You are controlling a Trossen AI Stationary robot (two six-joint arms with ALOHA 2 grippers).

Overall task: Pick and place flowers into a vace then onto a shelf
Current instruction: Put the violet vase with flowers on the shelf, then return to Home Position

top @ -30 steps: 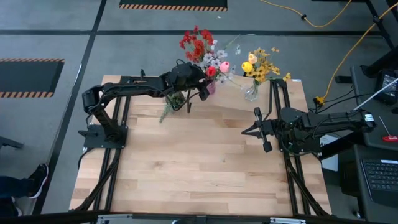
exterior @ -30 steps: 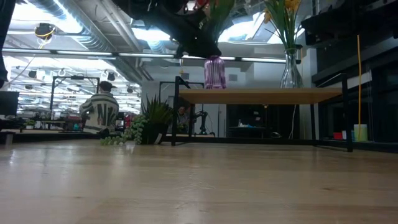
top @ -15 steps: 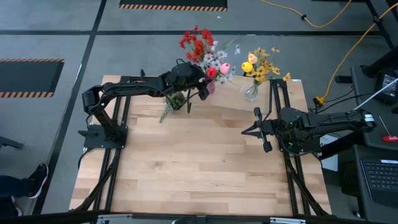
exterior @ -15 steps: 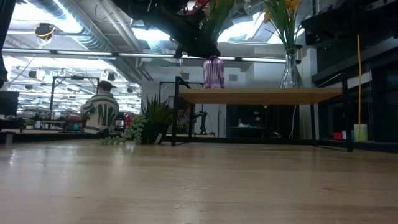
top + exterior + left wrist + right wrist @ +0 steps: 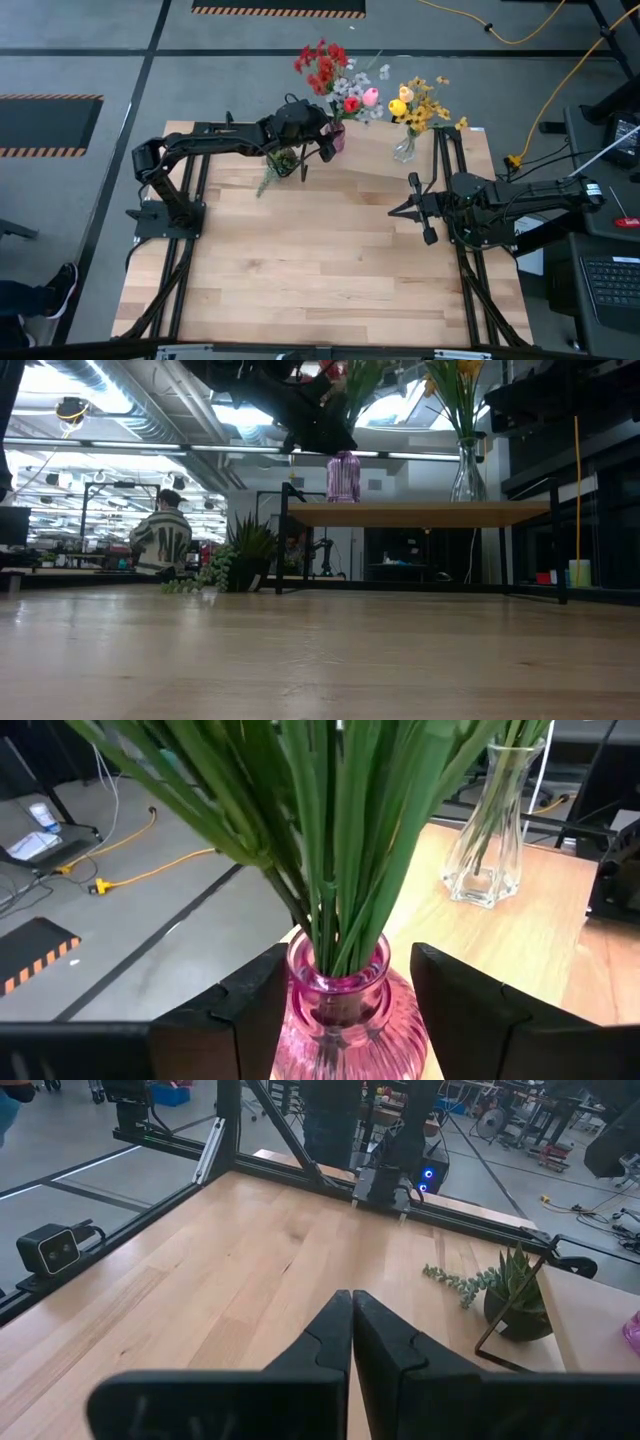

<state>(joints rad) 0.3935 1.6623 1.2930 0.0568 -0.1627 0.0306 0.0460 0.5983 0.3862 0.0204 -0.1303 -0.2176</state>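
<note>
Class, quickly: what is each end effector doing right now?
Left end effector: open, fingers either side of the pink vase on the shelf.
Right end effector: closed, holding nothing.

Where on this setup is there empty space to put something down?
The broad wooden table in front of both arms lies bare. On the shelf, the stretch between the pink vase and the clear vase is free. The pink vase's corner is crowded: left gripper, potted plant.

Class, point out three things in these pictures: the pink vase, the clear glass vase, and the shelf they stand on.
pink vase point(image 5: 340, 1005): left wrist view, on its ribbed neck.
clear glass vase point(image 5: 487, 855): left wrist view, on its lower body.
shelf point(image 5: 420, 514): low view, on the board's front edge.
</note>
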